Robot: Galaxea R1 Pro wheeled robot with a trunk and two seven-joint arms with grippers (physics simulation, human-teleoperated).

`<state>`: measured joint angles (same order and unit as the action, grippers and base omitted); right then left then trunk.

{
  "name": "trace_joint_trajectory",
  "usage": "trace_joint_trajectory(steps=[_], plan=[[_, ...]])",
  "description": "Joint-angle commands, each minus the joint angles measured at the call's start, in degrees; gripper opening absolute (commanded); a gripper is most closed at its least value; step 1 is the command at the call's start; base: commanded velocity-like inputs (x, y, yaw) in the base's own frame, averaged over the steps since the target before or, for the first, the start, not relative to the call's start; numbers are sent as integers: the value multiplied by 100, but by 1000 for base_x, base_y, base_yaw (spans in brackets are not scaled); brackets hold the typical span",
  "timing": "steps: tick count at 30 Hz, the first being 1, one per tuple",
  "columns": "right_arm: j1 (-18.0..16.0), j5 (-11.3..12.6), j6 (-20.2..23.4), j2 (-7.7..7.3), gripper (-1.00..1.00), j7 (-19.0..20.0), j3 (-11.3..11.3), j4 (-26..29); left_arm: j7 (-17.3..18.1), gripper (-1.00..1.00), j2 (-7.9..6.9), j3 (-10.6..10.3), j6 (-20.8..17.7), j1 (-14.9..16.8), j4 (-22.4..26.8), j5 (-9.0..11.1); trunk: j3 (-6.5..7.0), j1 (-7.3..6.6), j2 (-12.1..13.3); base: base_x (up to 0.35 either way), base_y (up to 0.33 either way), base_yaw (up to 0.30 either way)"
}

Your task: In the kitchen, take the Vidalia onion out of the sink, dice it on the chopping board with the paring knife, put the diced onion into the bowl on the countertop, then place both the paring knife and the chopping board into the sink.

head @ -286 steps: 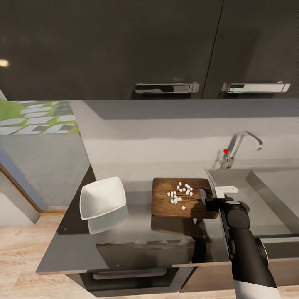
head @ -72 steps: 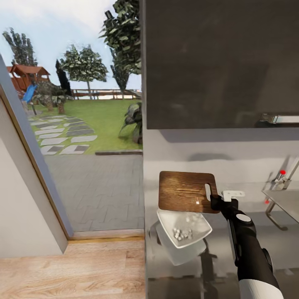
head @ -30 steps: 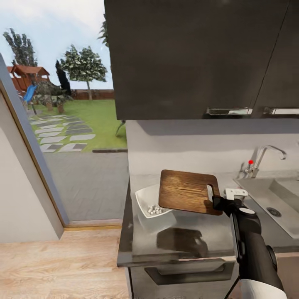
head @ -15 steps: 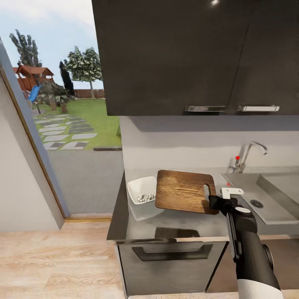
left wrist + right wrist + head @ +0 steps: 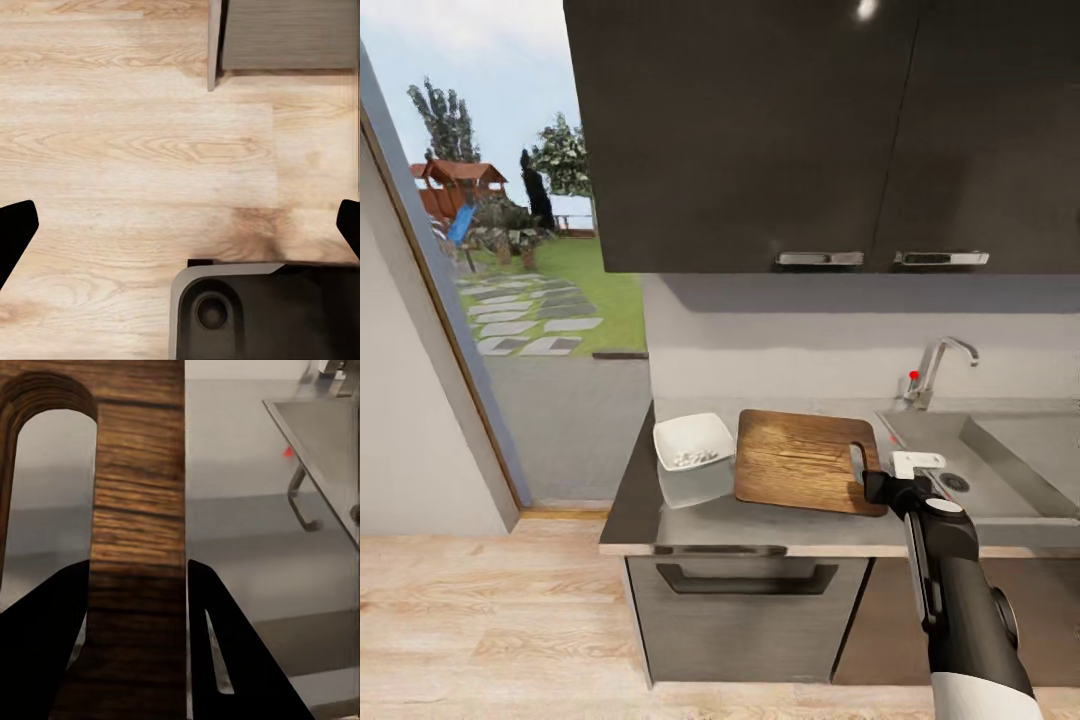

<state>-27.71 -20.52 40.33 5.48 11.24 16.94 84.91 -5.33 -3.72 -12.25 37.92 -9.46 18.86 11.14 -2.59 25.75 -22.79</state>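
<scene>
My right gripper [image 5: 875, 486] is shut on the short edge of the brown chopping board [image 5: 805, 460], beside its handle slot [image 5: 45, 472]. The board [image 5: 139, 510] hangs roughly level just above the grey countertop [image 5: 780, 522]. Left of the board stands the white bowl [image 5: 693, 452], with the Vidalia onion as small white diced pieces [image 5: 688, 460] inside it. The steel sink [image 5: 1005, 445] with its chrome tap [image 5: 938, 362] lies to the right of the gripper. My left gripper [image 5: 180, 232] is open, low over the wooden floor. The paring knife is out of view.
Dark upper cabinets [image 5: 780, 140] hang over the counter, and a dark drawer front [image 5: 745, 590] sits below it. An open doorway [image 5: 510, 300] to a garden is at the left. Pale wooden floor [image 5: 490, 620] stretches in front of the counter.
The onion dice, on the board 9.5 s ago, now lie in the bowl. The camera has pulled back and turned toward the garden doorway. My right gripper still holds the board.
</scene>
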Motion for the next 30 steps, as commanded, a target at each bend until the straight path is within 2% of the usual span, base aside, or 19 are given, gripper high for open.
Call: trace_joint_trajectory(steps=[1,10,30], plan=[[-6,-49,19,5,-100,54,11,8,-56,100,-6,-49,5,-2,13,13,-12,3,-13,-10,-187,1],[-6,-47,19,5,-100,54,11,8,-56,100,-6,-49,-1,-1,13,14,-12,3,-13,115,-147,0],[-6,-34,19,14,-100,54,3,-1,-56,100,-1,-49,-12,5,13,20,-12,3,-13,239,-207,0]])
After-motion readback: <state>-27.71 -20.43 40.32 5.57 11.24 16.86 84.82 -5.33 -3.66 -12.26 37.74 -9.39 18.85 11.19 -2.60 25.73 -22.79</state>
